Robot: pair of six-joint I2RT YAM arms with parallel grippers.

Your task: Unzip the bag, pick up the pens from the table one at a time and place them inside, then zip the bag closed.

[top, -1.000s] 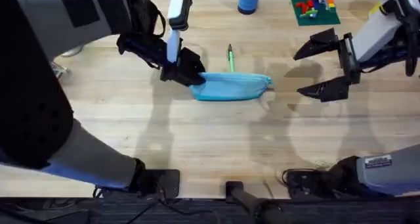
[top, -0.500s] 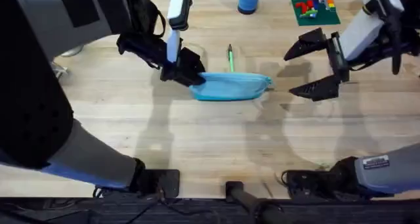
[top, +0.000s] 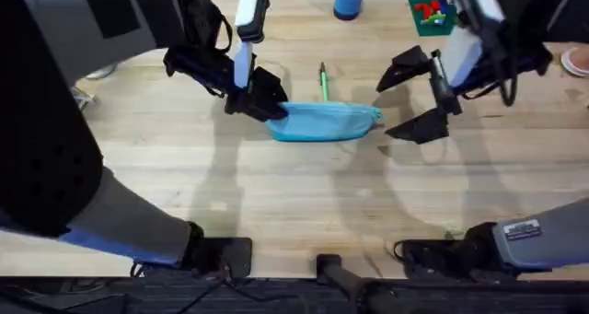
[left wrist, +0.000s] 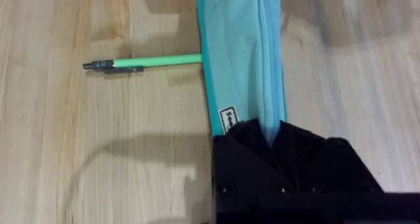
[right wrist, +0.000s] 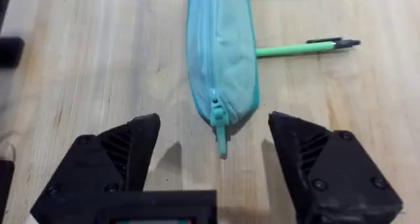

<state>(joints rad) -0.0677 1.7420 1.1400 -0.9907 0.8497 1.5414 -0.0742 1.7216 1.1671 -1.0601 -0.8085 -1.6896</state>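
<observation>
On the pale plank counter (top: 304, 194) the light blue bag (top: 324, 122) lies lengthwise, its near end clamped in the left gripper (top: 267, 107). Over its other end the right gripper (right wrist: 213, 161) hangs wide open and empty, and that wrist view shows the zipper pull (right wrist: 220, 140) at the closed tip. A green pen (left wrist: 147, 63) pokes out beside the bag, its far end hidden behind the fabric.
</observation>
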